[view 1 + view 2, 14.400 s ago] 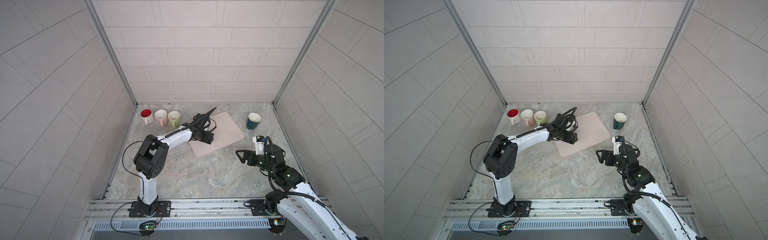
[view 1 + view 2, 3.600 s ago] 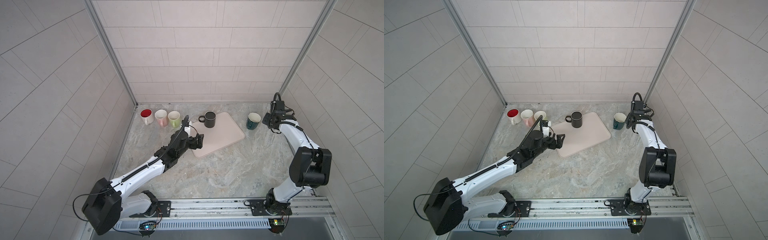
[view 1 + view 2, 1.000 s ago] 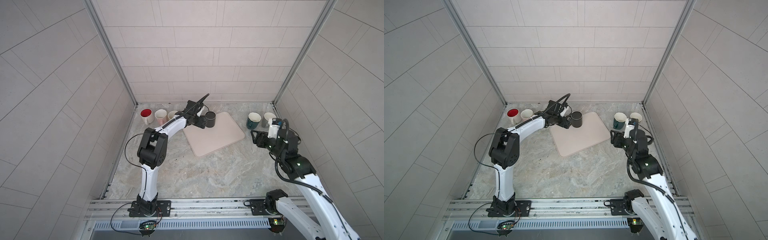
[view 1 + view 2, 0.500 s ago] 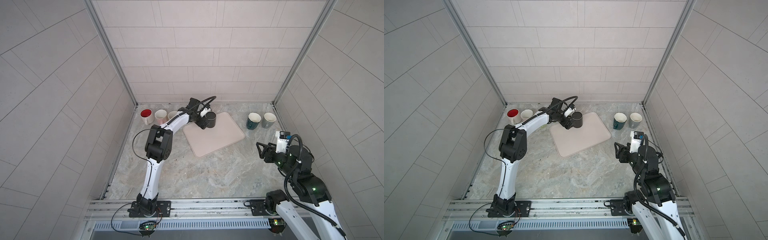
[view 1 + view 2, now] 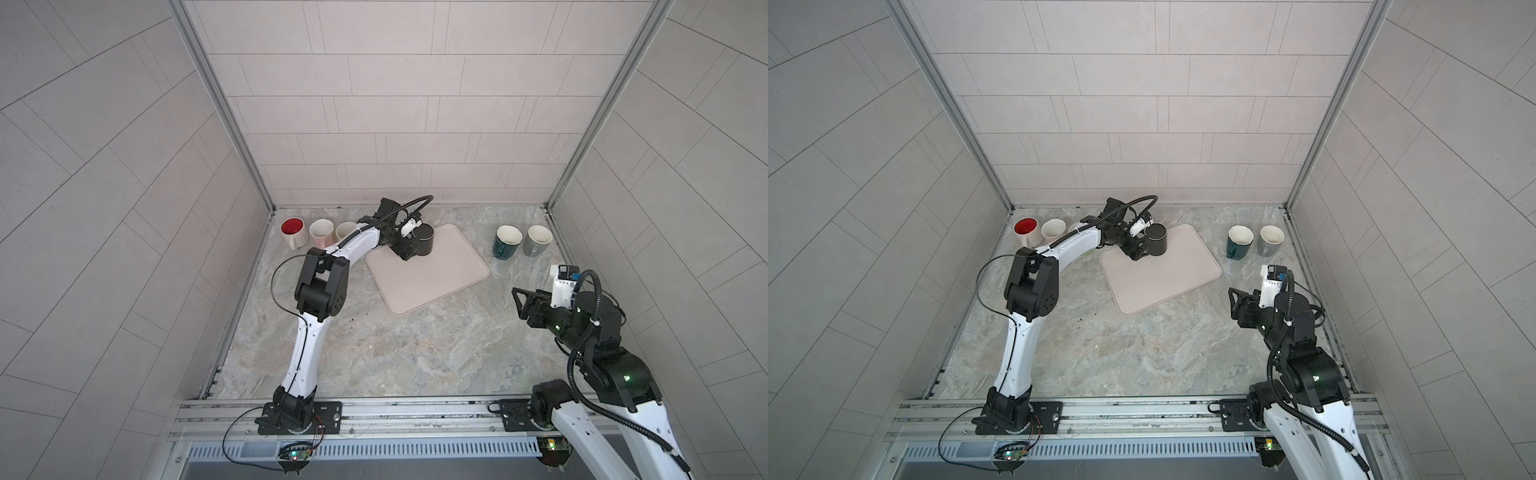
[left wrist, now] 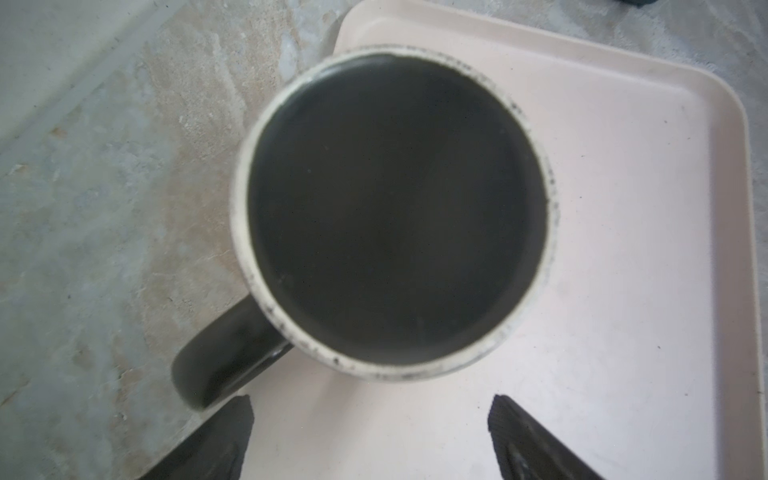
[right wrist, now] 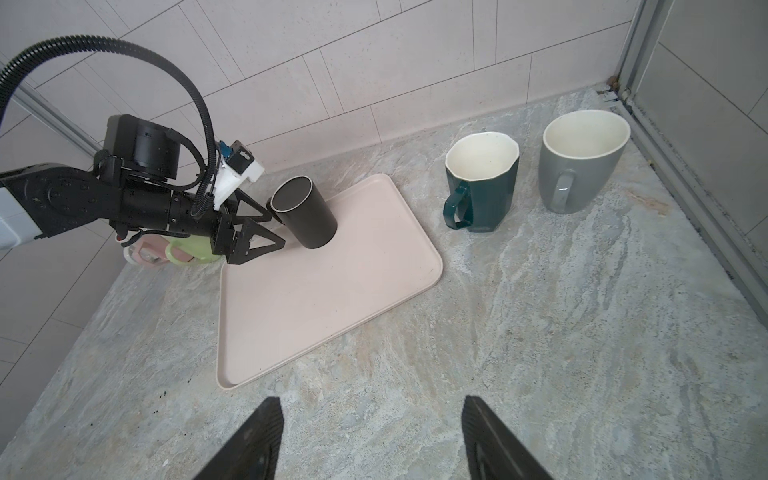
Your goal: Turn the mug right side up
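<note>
The left gripper, jaws spread and empty, sits just beside the black mug, likely lining up a grasp for flipping. The mug stands base-up on a corner of the pink tray. The right gripper hangs spread, well apart.

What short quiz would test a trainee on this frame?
1. True or false: the black mug stands base up on the tray.
2. In both top views, how many mugs stand on the table right of the tray? A one, B two, C three.
3. Fill in: the right tool grips ____.

Key: 1 true. 2 B: the teal mug and the grey mug. 3 nothing; it is open over bare table.
</note>
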`<state>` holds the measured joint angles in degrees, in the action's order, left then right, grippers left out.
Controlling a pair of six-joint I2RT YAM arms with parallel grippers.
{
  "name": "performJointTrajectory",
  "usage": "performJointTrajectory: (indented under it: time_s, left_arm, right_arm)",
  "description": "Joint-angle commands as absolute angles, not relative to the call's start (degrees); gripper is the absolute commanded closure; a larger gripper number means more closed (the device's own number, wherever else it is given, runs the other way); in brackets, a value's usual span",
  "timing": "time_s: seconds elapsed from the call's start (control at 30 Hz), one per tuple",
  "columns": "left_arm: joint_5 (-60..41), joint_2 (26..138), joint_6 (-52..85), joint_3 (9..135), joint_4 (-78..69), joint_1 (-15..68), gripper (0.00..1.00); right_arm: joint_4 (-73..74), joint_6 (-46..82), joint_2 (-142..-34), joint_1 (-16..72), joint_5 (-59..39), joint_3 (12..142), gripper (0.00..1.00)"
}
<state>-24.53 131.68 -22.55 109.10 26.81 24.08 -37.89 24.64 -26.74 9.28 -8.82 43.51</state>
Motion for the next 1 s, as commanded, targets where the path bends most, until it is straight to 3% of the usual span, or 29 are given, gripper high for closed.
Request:
performJointTrajectory:
  time_s: [0.0,0.97]
  left_arm:
    - [-25.7,131.7,-22.6,109.3,26.3,25.7,0.06]
    - [-18.4,121.3,-11.6,97.4,21.8,35.8,0.12]
  right_arm:
    - [-37.5,25.6,-26.9,9.5,-8.8,42.7,0.31]
    - [-41.9,25.5,-21.6,9.4,-8.5,40.9,0.31]
